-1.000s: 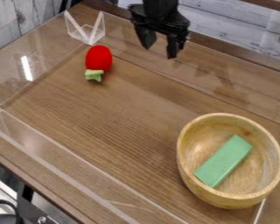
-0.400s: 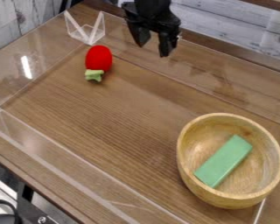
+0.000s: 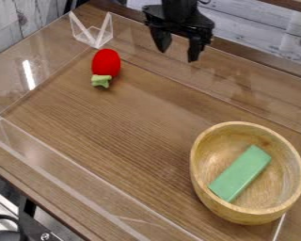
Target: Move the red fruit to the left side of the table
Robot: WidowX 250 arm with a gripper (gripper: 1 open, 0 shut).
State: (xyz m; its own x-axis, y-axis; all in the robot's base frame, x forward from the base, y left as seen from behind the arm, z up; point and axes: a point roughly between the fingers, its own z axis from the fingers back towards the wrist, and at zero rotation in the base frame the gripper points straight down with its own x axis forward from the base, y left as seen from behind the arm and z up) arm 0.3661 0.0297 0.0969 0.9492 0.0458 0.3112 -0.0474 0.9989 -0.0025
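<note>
Overhead, end effector (image 3: 177, 47) gapes, apart from red fruit (image 3: 105, 64).

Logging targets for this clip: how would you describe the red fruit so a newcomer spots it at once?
Start at the brown wooden table with clear walls and look to its far left part in the picture. The red fruit lies there alone on the bare wood, left of the open gripper. It is small, bright red, with a pale green stem, unlike the flat green block in the wooden bowl.

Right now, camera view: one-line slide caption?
Open gripper hovers beside red fruit on table; green block in wooden bowl.
</note>
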